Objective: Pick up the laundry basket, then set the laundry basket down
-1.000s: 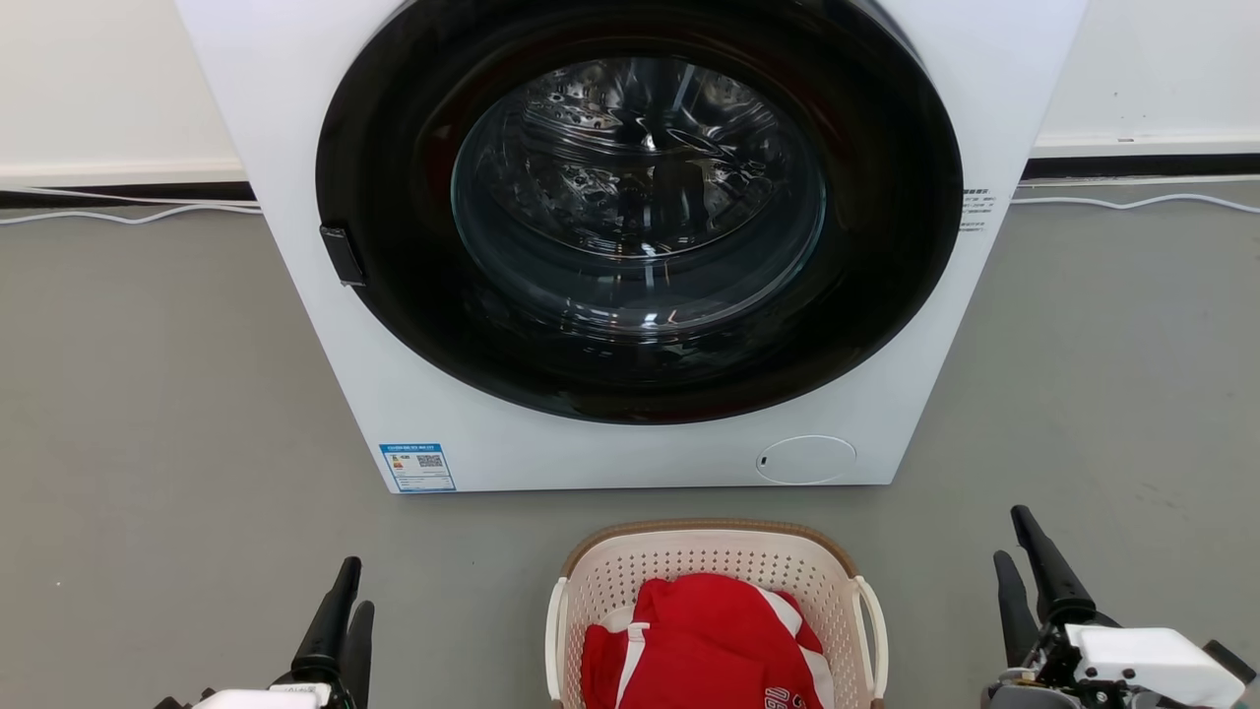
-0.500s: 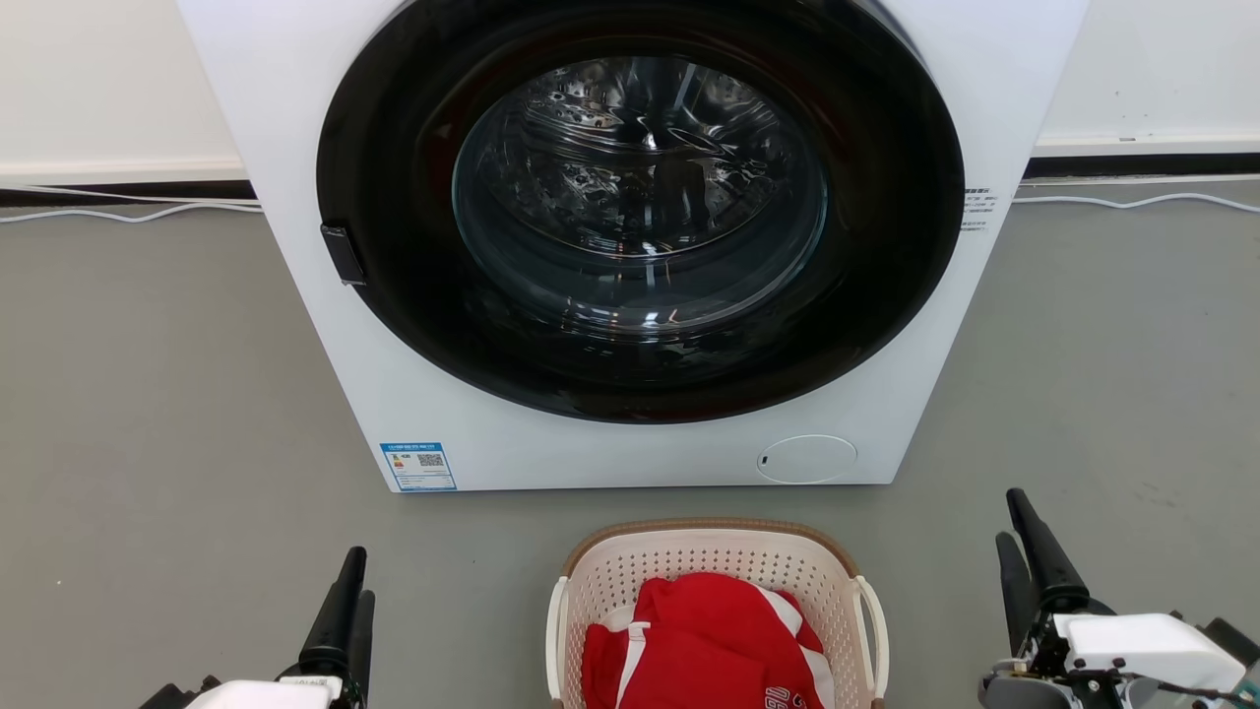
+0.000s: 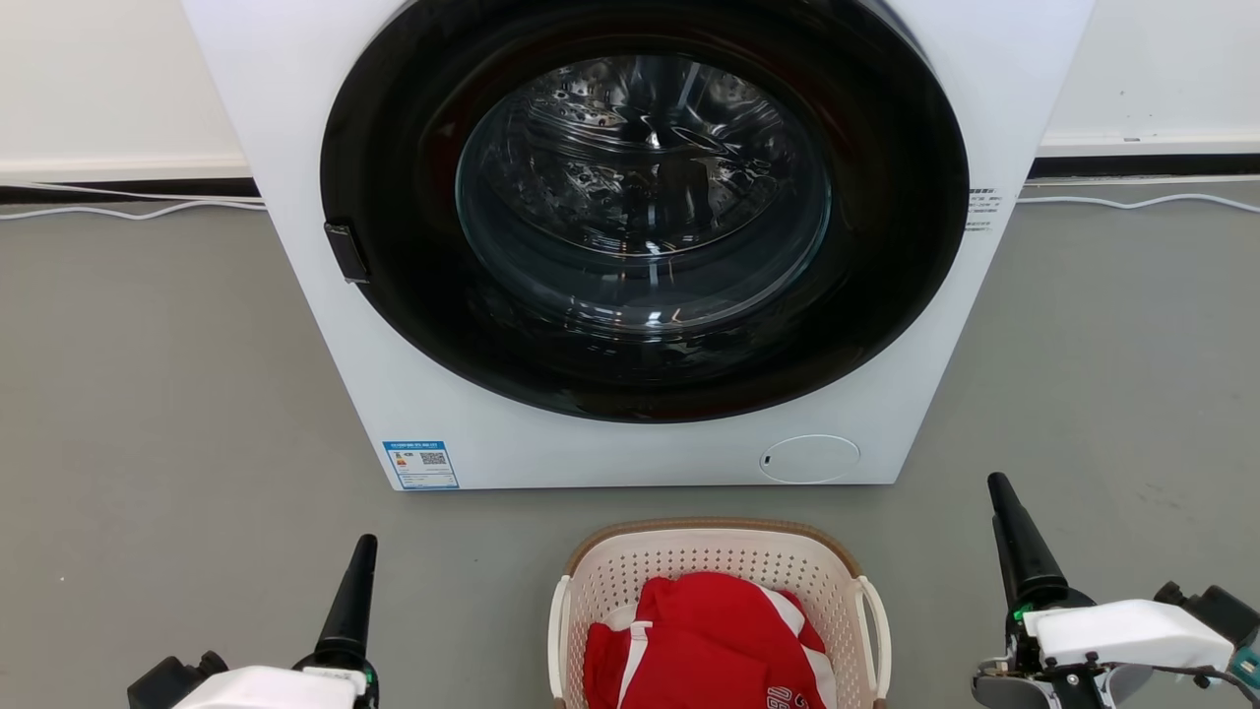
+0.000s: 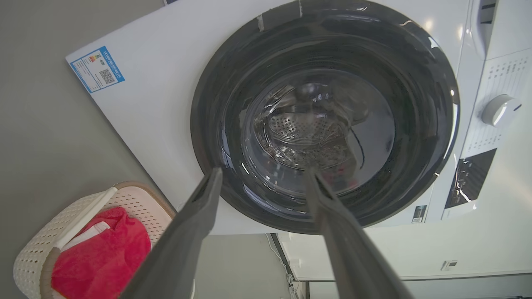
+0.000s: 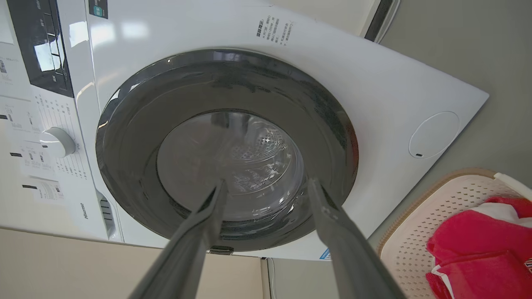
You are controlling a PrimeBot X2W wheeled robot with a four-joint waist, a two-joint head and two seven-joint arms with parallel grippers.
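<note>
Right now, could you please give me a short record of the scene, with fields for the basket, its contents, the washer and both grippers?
laundry basket: on the grey floor, just in front of the washing machine, not held
contents: red garment with white stripes
washing machine: white front-loader, round dark door shut
left gripper: open, empty, left of the basket, apart from it
right gripper: open, empty, right of the basket, apart from it

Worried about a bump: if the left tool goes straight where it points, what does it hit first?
Probably the washer door: the left tool aims at its glass, with the laundry basket off to one side.
</note>
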